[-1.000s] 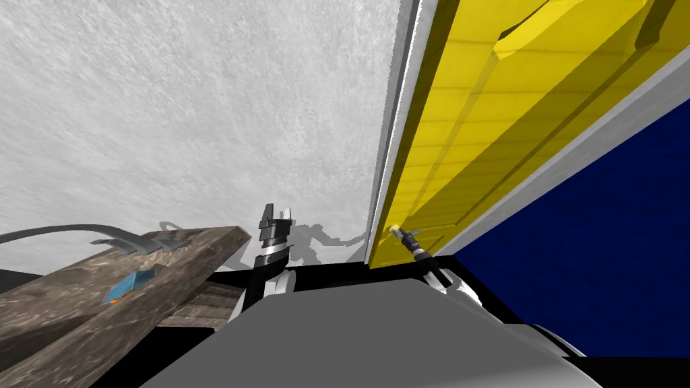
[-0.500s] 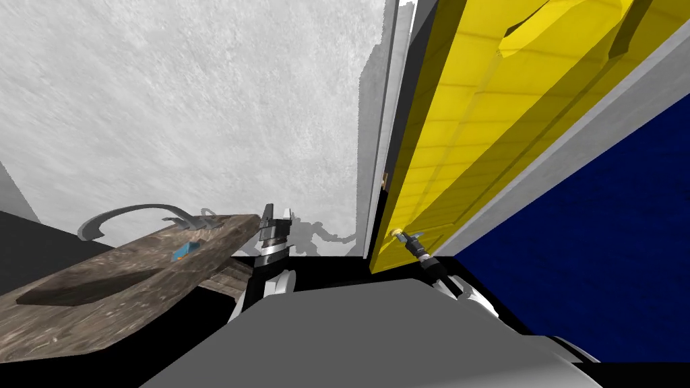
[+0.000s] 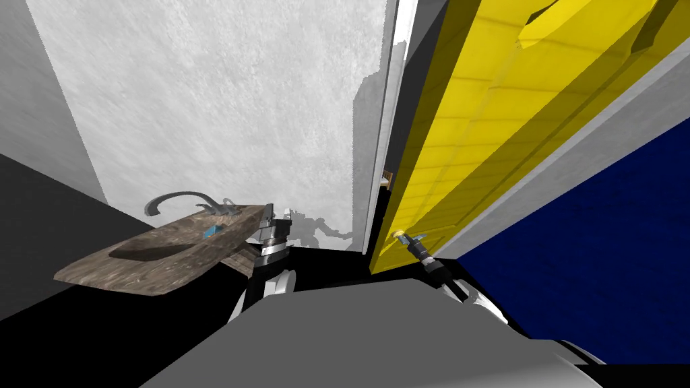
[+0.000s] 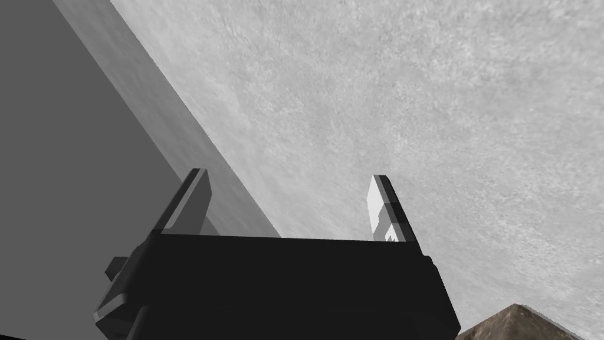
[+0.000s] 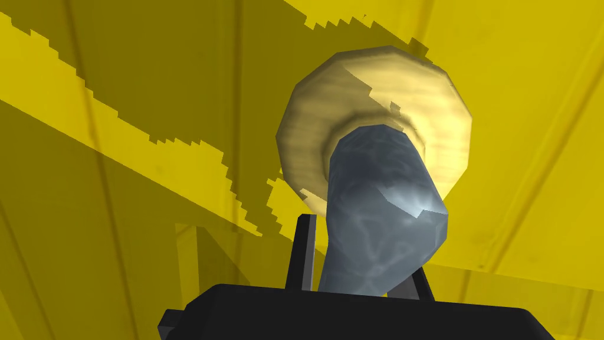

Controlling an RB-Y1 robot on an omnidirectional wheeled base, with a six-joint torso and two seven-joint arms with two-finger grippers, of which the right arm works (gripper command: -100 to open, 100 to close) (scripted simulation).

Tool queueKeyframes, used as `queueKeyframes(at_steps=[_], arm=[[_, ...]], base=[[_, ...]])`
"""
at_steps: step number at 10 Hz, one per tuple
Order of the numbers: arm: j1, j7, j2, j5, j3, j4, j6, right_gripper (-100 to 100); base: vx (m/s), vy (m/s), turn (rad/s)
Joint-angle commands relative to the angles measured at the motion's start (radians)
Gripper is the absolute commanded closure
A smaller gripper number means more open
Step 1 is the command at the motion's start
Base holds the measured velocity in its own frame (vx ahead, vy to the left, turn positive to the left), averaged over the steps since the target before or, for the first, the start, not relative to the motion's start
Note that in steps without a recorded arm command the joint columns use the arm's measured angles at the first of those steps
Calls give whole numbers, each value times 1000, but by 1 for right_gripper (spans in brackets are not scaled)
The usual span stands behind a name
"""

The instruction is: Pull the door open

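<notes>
The brown tabletop (image 3: pixel 168 259) lies at my left. The left jaws stand wide apart and empty just beside its edge, so backing off could knock that arm into it. The yellow door (image 3: pixel 472 135) is ajar at my right. The right jaws clamp its grey-blue handle (image 5: pixel 383 230); the smooth lever may slip free as the door swings.

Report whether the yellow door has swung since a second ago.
Yes. The yellow door has swung out from the white frame: the gap between them is wider, right gripper shut on the handle.
</notes>
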State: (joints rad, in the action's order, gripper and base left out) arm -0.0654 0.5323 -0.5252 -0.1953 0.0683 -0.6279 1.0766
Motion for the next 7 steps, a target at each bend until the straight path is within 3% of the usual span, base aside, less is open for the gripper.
queueKeyframes(at_steps=[1, 7], arm=[[-11, 5, -9, -3, 2, 11, 29, 100], [-40, 22, -34, -12, 7, 43, 110, 100]], base=[[-197, -104, 182], [-171, -74, 135]])
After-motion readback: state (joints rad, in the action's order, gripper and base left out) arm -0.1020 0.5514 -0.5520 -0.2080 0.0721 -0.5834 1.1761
